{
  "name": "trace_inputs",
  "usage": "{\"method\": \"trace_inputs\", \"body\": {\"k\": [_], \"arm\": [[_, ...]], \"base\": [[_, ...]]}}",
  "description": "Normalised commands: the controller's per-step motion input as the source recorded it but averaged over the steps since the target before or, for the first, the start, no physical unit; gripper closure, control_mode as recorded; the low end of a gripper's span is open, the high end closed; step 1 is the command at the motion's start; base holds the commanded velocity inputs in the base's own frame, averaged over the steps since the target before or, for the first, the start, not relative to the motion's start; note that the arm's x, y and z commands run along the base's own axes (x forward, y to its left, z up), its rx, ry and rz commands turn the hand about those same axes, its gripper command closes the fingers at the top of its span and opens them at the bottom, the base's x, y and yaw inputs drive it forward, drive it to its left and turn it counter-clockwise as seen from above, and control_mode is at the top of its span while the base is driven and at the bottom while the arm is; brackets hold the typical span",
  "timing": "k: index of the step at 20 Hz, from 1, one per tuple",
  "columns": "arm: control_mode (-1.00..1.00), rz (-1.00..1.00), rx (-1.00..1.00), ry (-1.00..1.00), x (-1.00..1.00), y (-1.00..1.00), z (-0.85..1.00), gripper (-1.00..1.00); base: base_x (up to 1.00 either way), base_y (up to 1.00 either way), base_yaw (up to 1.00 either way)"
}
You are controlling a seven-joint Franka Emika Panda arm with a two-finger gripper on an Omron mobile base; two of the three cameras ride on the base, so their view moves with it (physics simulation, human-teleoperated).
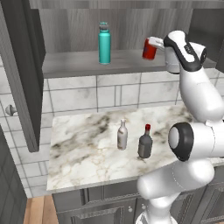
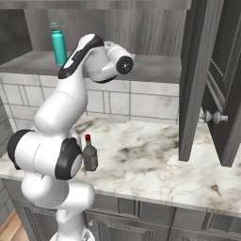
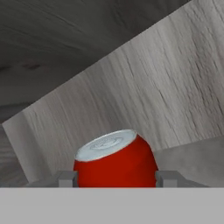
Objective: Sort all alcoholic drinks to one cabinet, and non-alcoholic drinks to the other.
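My gripper (image 1: 151, 46) reaches into the open wall cabinet, shut on the red soda can (image 1: 149, 49), which is tilted just over the grey shelf (image 1: 78, 64). In the hand view the silver-topped can (image 3: 116, 161) sits between my fingertips (image 3: 66, 178), which press on both its sides. The teal bottle (image 1: 104, 43) stands upright on the same shelf to the left, also seen from the right base (image 2: 58, 43). On the marble counter (image 1: 87, 153) below stand the slim beige bottle (image 1: 122, 135) and the squat dark bottle with a red cap (image 1: 145, 142), side by side.
The cabinet doors hang open: one at the left (image 1: 22, 65) with a round knob (image 1: 11, 110), one at the right (image 2: 195, 70) with its knob (image 2: 212, 116). The tiled wall backs the counter. Drawers run beneath the counter's front edge.
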Motion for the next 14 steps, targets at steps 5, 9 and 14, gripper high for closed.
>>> {"method": "trace_inputs", "body": {"k": [5, 9, 14], "arm": [[-1.00, 0.00, 0.00, 0.00, 0.20, 0.00, -0.11, 1.00], [-1.00, 0.00, 0.00, 0.00, 0.19, 0.00, -0.07, 1.00], [-1.00, 0.00, 0.00, 0.00, 0.10, 0.01, -0.11, 1.00]], "base": [[0.00, 0.00, 0.00], [0.00, 0.00, 0.00], [0.00, 0.00, 0.00]]}}
